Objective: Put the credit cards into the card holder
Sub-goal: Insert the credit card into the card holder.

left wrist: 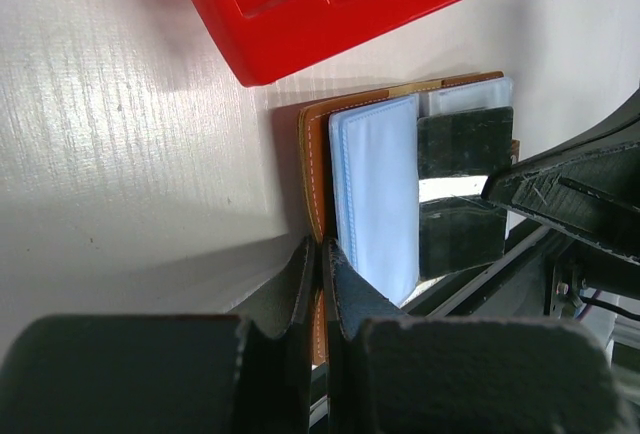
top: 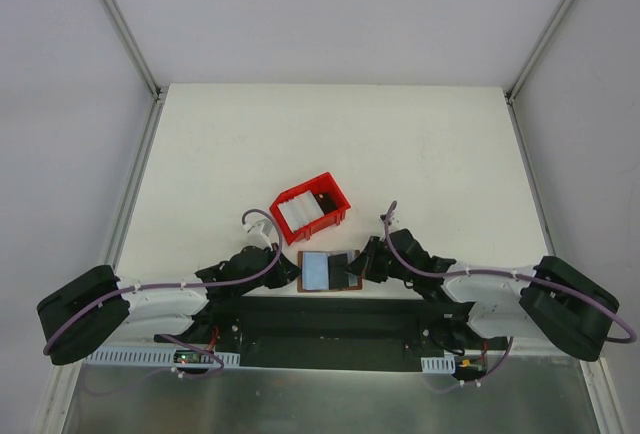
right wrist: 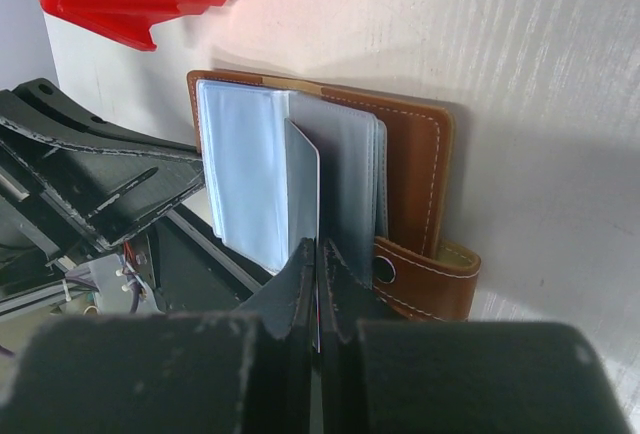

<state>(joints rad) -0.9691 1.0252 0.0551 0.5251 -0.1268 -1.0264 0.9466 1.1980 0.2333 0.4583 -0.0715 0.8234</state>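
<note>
The brown card holder lies open at the table's near edge, its pale blue sleeves facing up. My left gripper is shut on the edge of its brown cover, at the holder's left side. My right gripper is shut on one of the holder's thin pale sleeves. The sleeve stands on edge among the holder's other sleeves, beside the brown cover. Pale credit cards lie in the red tray.
The red tray sits just beyond the holder, close to both grippers. The holder's snap strap curls up at its near right corner. Each gripper faces the other across the holder. Grey walls ring the table.
</note>
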